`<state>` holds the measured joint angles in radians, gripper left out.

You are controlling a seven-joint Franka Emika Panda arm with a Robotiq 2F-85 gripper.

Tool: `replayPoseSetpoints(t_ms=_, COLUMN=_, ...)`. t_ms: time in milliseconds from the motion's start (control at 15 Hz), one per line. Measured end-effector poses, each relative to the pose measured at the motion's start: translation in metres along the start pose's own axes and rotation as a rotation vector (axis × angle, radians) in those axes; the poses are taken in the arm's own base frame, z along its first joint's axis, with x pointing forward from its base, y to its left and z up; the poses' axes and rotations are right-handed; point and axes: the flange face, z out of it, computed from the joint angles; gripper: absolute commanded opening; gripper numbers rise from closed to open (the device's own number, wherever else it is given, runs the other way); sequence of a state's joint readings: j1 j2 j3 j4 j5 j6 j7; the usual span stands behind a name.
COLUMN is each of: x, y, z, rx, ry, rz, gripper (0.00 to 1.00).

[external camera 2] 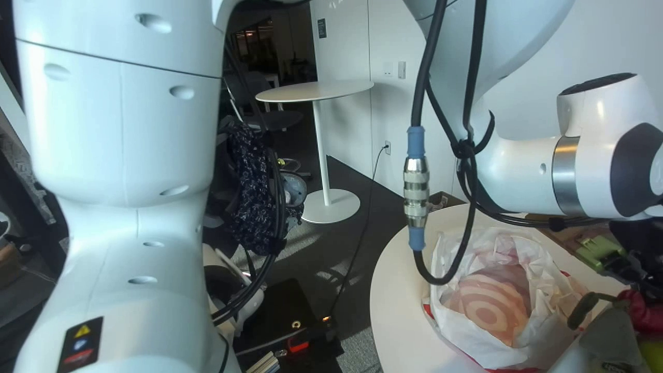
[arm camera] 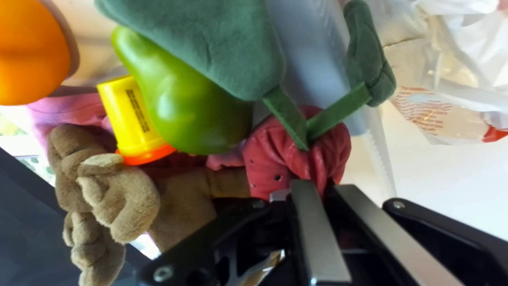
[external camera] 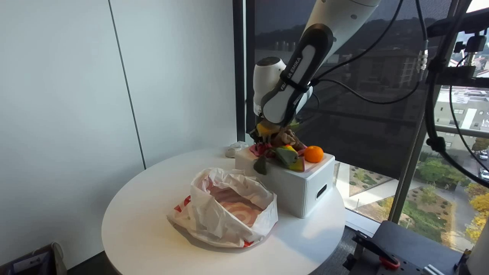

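Red plush fruit (arm camera: 297, 161), right of centre in the wrist view, at the edge of a white box (external camera: 292, 193); cannot tell whether resting there or slightly raised. From the left in that view, first an orange (arm camera: 31, 51) on the box top. Then pink fabric (arm camera: 75, 113), partly covered by a lumpy brown plush (arm camera: 123, 194) toward the lower border. Just right of these, a yellow tub (arm camera: 127, 115) with an orange-red lid, tilted and touching a glossy green pear (arm camera: 170, 95). Overlapping the pear, a broad green leaf (arm camera: 222, 47), joined by a flat stem to the red plush fruit. Next, at the bottom, gripper (arm camera: 324, 184) with jaws close together, pinching a bunched fold of the red fabric, creases running into the grip. Farther right, a smaller green leaf (arm camera: 367, 55) on a second stem, hanging over the box side, then a crumpled white bag (arm camera: 460, 75) at the right border. In an exterior view, also from the left: pale wall panels (external camera: 68, 95), a round white table (external camera: 149, 225), the same bag on it with mouth spread wide and ring markings (external camera: 240, 214) inside, then the box just beside it, a dark slot (external camera: 321, 191) in one end, robot arm (external camera: 324, 38) above, and last a window (external camera: 424, 198) beyond the table.
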<state>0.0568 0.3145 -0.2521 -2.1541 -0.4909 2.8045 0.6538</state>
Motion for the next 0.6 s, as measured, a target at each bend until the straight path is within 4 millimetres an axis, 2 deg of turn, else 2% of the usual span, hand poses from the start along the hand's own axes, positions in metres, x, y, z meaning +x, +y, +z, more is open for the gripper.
replayPoseSetpoints(t_ms=400, x=-0.012, y=-0.037, z=-0.037, rx=0.217, ry=-0.055, rz=-0.064, gripper=0.09)
replayPoseSetpoints(t_ms=600, x=-0.028, y=-0.053, z=-0.059, rx=0.328, ry=-0.137, rz=-0.150, gripper=0.09)
